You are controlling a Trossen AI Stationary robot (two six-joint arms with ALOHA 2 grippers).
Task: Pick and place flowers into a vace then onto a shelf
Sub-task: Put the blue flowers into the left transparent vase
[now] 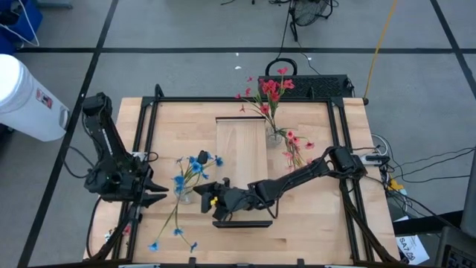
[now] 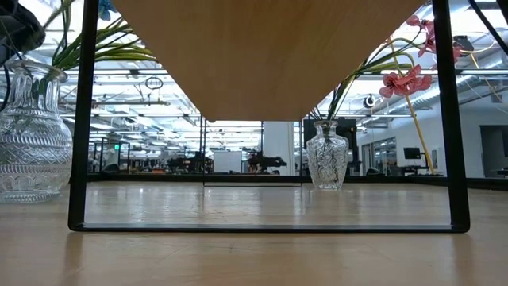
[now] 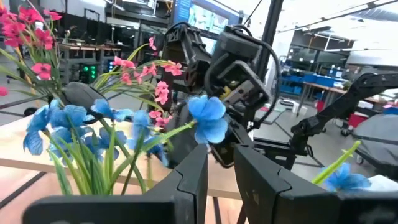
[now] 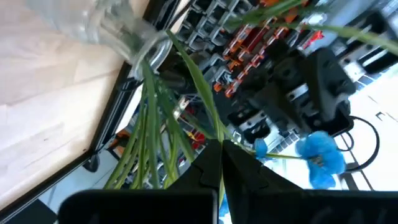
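A clear glass vase (image 1: 184,195) stands near the table's left side with blue flowers (image 1: 195,162) in it. My right gripper (image 1: 210,199) reaches in from the right and is shut on one blue flower's stem. My left gripper (image 1: 162,193) stands just left of the vase, pointing at it, open a little with nothing seen between its fingers (image 3: 193,174). A second vase (image 1: 275,135) with red-pink flowers (image 1: 271,89) stands at the right side of the pale wooden shelf (image 1: 242,149). My right gripper pinches a thin green stem (image 4: 219,138) of a blue flower between its two fingertips, a short way behind the blossom (image 4: 320,154). The fingers lie across the stem. The stem runs back toward the vase's mouth (image 4: 146,53), among the other stems.
Blue sprays (image 1: 175,232) droop from the first vase toward the near left corner, red-pink ones (image 1: 297,147) from the second vase right of the shelf. The shelf stands on black legs (image 2: 83,119) above the tabletop. A white bin (image 1: 26,97) stands off the table at the left.
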